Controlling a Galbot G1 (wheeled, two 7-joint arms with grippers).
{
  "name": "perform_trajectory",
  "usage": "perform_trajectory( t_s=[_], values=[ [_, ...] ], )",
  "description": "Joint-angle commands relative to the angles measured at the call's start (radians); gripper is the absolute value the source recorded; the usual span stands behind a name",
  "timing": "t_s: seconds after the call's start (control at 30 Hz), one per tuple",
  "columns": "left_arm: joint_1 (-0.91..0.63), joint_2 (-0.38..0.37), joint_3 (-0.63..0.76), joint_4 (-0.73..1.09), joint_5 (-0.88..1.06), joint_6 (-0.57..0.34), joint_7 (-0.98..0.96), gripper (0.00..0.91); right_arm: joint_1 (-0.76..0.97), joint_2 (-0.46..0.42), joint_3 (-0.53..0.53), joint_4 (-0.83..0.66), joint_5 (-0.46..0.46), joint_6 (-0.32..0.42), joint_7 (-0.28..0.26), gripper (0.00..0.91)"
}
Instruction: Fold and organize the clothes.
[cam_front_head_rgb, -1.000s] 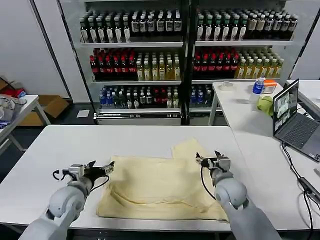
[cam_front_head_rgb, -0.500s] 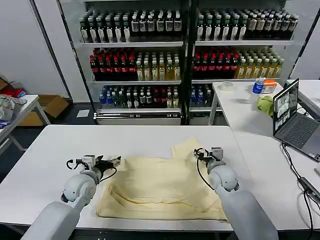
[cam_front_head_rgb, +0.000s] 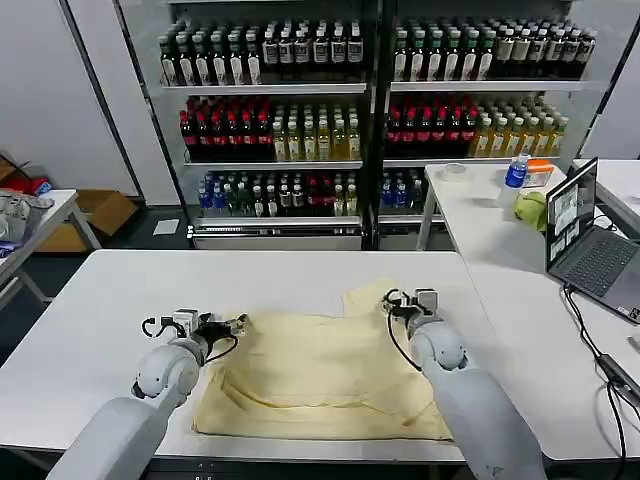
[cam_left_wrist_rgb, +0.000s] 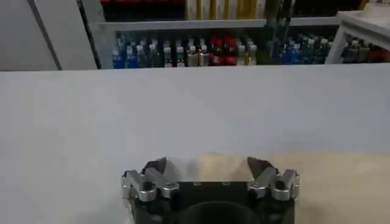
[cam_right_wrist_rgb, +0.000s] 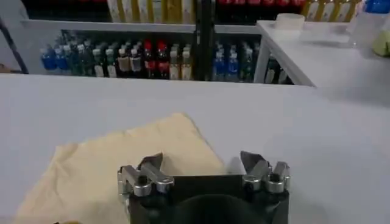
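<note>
The clothes (cam_front_head_rgb: 320, 370), a pale cream-yellow T-shirt, lie flattened on the white table (cam_front_head_rgb: 120, 290), with one sleeve (cam_front_head_rgb: 372, 295) poking out at the far right. My left gripper (cam_front_head_rgb: 237, 324) hovers open at the shirt's far left corner. In the left wrist view its fingers (cam_left_wrist_rgb: 154, 171) straddle the cloth edge (cam_left_wrist_rgb: 341, 189) with nothing between them. My right gripper (cam_front_head_rgb: 391, 301) stands open at the sleeve. In the right wrist view the gripper (cam_right_wrist_rgb: 201, 163) hangs over the right-hand edge of the cream fabric (cam_right_wrist_rgb: 109, 170), jaws wide apart and holding nothing.
A second white table (cam_front_head_rgb: 480, 230) at the right carries an open laptop (cam_front_head_rgb: 590, 240), a yellow-green cloth (cam_front_head_rgb: 530, 208) and a blue bottle (cam_front_head_rgb: 517, 170). A cable (cam_front_head_rgb: 600, 350) runs along that side. Shelves of bottles (cam_front_head_rgb: 300, 130) stand behind.
Both grippers have moved forward, away from me, along the shirt's sides. The left one has closed in on the far left corner, the right one has reached the sleeve. The shirt has not moved.
</note>
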Motion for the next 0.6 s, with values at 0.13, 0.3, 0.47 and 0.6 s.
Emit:
perform_trajectory(
  t_s=[0.13, 0.3, 0.47, 0.6],
  values=[
    [-0.003, 0.003, 0.008, 0.016, -0.002, 0.003, 0.007, 0.081, 0.019, 0.007, -0.009, -0.039, 0.003, -0.001, -0.007, 0.272],
    [0.011, 0.007, 0.003, 0.002, -0.005, 0.002, 0.02, 0.02, 0.017, 0.009, -0.012, -0.042, 0.003, -0.001, -0.01, 0.0],
    [0.019, 0.007, -0.002, -0.008, -0.007, 0.002, 0.033, 0.01, 0.015, 0.01, -0.012, -0.04, 0.003, -0.001, -0.013, 0.0],
    [0.022, 0.009, -0.005, -0.012, -0.01, 0.001, 0.042, 0.01, 0.015, 0.01, -0.011, -0.037, 0.003, 0.0, -0.013, 0.0]
  ],
)
